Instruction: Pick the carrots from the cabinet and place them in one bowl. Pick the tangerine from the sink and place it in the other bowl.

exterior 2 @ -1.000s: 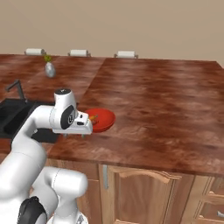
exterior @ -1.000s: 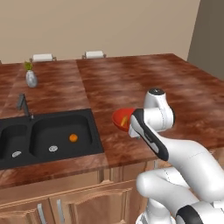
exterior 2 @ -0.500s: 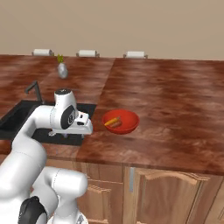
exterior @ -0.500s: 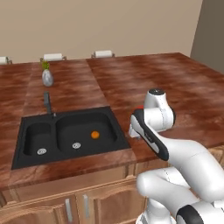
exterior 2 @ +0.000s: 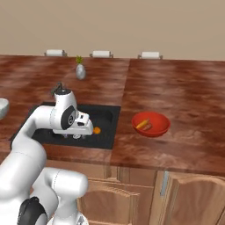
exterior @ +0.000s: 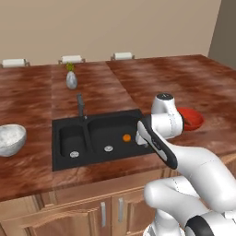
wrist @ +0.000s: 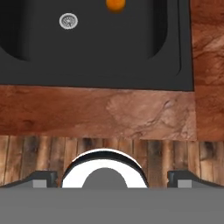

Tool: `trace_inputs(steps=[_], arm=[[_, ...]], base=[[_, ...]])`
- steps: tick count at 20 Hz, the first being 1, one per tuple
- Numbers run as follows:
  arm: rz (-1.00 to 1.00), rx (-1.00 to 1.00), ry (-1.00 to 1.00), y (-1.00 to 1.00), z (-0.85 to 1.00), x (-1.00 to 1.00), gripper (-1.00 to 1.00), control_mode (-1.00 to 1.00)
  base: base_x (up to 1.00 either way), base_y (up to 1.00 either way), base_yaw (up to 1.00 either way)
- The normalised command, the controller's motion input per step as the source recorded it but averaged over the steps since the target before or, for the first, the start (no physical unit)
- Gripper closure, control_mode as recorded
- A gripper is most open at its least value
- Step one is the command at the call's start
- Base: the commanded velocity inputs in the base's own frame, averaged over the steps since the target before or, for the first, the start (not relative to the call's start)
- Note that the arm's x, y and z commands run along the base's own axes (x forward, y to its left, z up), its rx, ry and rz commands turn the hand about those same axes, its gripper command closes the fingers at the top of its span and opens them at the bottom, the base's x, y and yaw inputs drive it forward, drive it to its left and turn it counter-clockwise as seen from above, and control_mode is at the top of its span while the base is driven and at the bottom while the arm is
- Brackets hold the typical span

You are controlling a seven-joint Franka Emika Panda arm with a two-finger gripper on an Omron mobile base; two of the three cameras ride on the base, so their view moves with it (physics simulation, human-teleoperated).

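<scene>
Gripper (wrist: 112, 177) spread apart, empty, above counter edge.
Tangerine (wrist: 115, 4) lies ahead in sink (wrist: 175, 52) basin; carrots (exterior 2: 144, 125) sit in red bowl (exterior 2: 151, 130); grey bowl (exterior: 10, 139) empty.

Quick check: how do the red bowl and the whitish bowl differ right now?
The red bowl is shallow and glossy and holds the carrots; the whitish bowl is deeper, speckled and looks empty. Red sits right of the sink, whitish left. Both rest upright on the counter.
</scene>
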Motion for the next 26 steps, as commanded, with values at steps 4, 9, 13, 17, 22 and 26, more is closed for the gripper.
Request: trace_inputs(steps=[4,9,13,17,22,26], arm=[[0.0,0.0,0.0,0.0,0.0,0.0,-1.0,1.0],[0.0,0.0,0.0,0.0,0.0,0.0,-1.0,1.0],[0.0,0.0,0.0,0.0,0.0,0.0,-1.0,1.0],[0.0,0.0,0.0,0.0,0.0,0.0,-1.0,1.0],[0.0,0.0,0.0,0.0,0.0,0.0,-1.0,1.0],[0.0,0.0,0.0,0.0,0.0,0.0,-1.0,1.0]], base=[[0.02,0.59,0.0],[0.03,0.55,0.0],[0.06,0.53,0.0],[0.1,0.51,0.0],[0.16,0.4,0.0],[0.22,0.2,0.02]])
